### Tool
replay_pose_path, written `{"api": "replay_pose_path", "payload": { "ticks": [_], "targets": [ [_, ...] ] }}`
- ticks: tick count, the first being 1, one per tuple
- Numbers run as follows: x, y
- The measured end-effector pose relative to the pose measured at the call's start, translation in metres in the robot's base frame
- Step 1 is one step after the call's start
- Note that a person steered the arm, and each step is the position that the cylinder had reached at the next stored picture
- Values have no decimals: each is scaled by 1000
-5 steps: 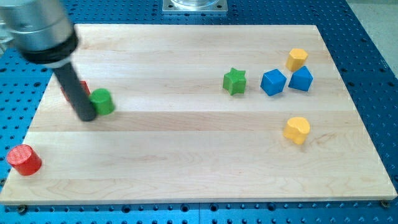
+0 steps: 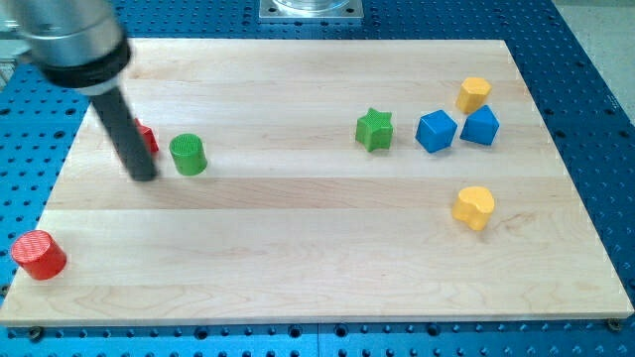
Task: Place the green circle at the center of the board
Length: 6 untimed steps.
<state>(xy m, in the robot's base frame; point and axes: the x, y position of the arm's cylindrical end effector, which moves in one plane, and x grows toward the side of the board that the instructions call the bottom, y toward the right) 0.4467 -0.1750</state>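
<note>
— Where is my tip (image 2: 145, 177) right now?

— Low on the desk (image 2: 298, 248), just to the view's left of the green circle (image 2: 188, 155). A thin strip of bare wood shows between the two, so they look apart, not touching.

— And the end effector — is it wide, narrow, holding something?

— It is only a straight dark rod, with nothing on it that opens or closes, and it holds nothing. The rod leans up toward the view's top-left into a grey cylindrical body.

— What sits closest to the green circle besides my tip?

— A red block (image 2: 146, 138), up and to the view's left of the circle, partly hidden behind the rod, so its shape cannot be made out.

— Where is the circle on the desk?

— In the left part, somewhat above mid-height, well to the left of the middle.

— And the rest, taken from the circle?

— A red cylinder (image 2: 39, 254) lies far down and to its left, near the desk's bottom-left corner. Well to its right, slightly higher, stands the green star (image 2: 374, 129). Farther right are two blue blocks side by side — the left one (image 2: 436, 131) and the right one (image 2: 480, 126). Above those, farthest up and right, is a yellow block (image 2: 474, 94). Another yellow block (image 2: 474, 207), heart-like, sits far right and lower than the circle.
</note>
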Motion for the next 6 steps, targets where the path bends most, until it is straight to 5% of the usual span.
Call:
{"api": "replay_pose_path", "payload": {
  "ticks": [2,3,6],
  "targets": [
    [-36,91],
    [-45,61],
    [-119,153]
  ]
}}
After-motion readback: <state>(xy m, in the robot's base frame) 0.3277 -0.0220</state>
